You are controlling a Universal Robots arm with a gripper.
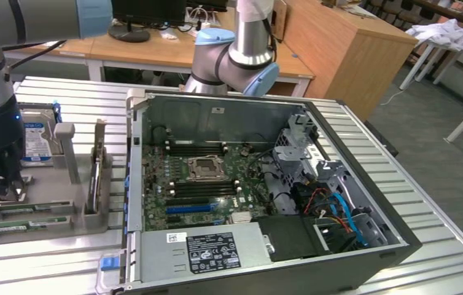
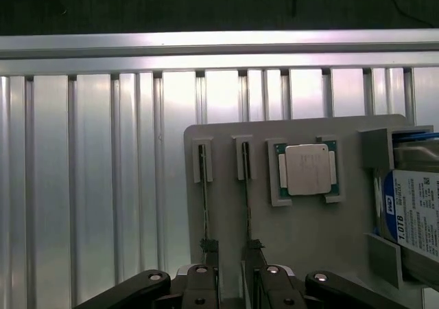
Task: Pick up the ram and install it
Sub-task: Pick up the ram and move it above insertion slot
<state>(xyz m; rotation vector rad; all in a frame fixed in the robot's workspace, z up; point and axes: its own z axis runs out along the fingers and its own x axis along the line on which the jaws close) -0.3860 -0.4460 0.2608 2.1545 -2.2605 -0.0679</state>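
The fingers (image 2: 264, 281) stand apart, released, with a bare strip of the grey holder (image 2: 309, 233) between them. They grasp nothing that I can see. The gripper (image 2: 230, 254) hangs low over this holder, directly above the near ends of two green ram sticks. Both sticks stand on their thin edge in narrow slots, parallel and close to each other. The outer ram stick (image 2: 204, 199) runs up to one fingertip and the inner ram stick (image 2: 245, 199) runs up to the other. Whether a fingertip touches a stick, I cannot tell.

Just beside the inner ram stick a square silver processor (image 2: 307, 169) lies flat in its own pocket. Beyond the processor a hard drive (image 2: 411, 216) with a blue and white label stands in the holder.

In the exterior view the holder lies on the ribbed metal surface (image 1: 51, 264), at 9 o'clock from the open computer case (image 1: 215, 95) and just beside it. The gripper is there too, over the holder, with the hard drive at about 1 o'clock from it.

Inside the case the motherboard (image 1: 215, 184) lies flat. Its processor socket (image 1: 207, 167) sits near the middle, with long black memory slots (image 1: 199, 147) at 12 o'clock and at 6 o'clock from it. The base of the arm (image 1: 240, 55) stands at 12 o'clock from the case.
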